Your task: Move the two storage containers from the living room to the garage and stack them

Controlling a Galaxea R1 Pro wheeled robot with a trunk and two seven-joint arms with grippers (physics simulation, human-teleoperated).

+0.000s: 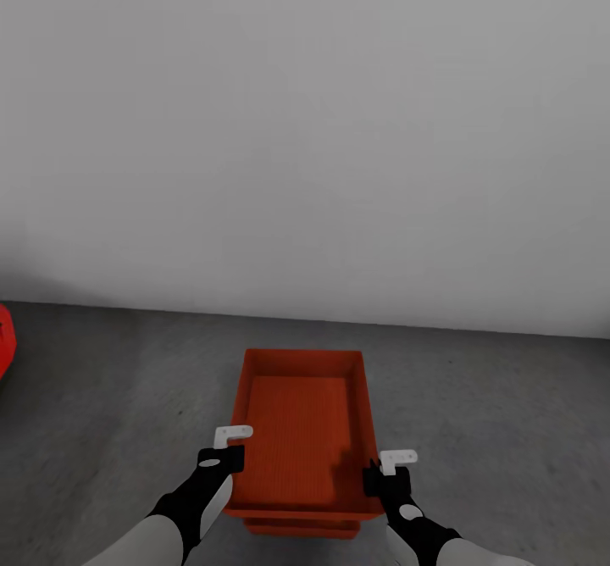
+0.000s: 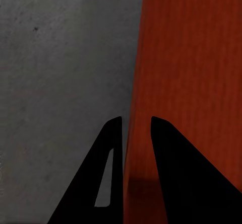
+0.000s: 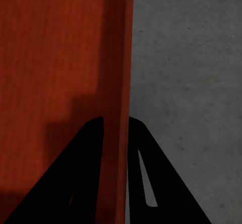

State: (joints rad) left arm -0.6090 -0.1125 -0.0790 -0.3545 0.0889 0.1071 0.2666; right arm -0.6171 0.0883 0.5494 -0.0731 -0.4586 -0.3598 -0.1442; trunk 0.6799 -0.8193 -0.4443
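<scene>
An orange-red storage container (image 1: 301, 430) sits in front of me in the garage, over the dark grey floor (image 1: 127, 380). Under its near end the rim of the second storage container (image 1: 301, 529) peeks out, so the two are stacked. My left gripper (image 1: 227, 457) is shut on the top container's left wall, its black fingers (image 2: 108, 173) straddling that wall (image 2: 132, 133). On the opposite wall my right gripper (image 1: 381, 474) is shut too, with the wall (image 3: 117, 83) pinched between its fingers (image 3: 85, 173). I cannot tell whether the top container rests fully on the lower one.
A plain white wall (image 1: 305, 125) stands close ahead. A bit of a red car (image 1: 4, 341) shows at the left edge. Bare concrete lies on both sides of the stack (image 1: 508, 413).
</scene>
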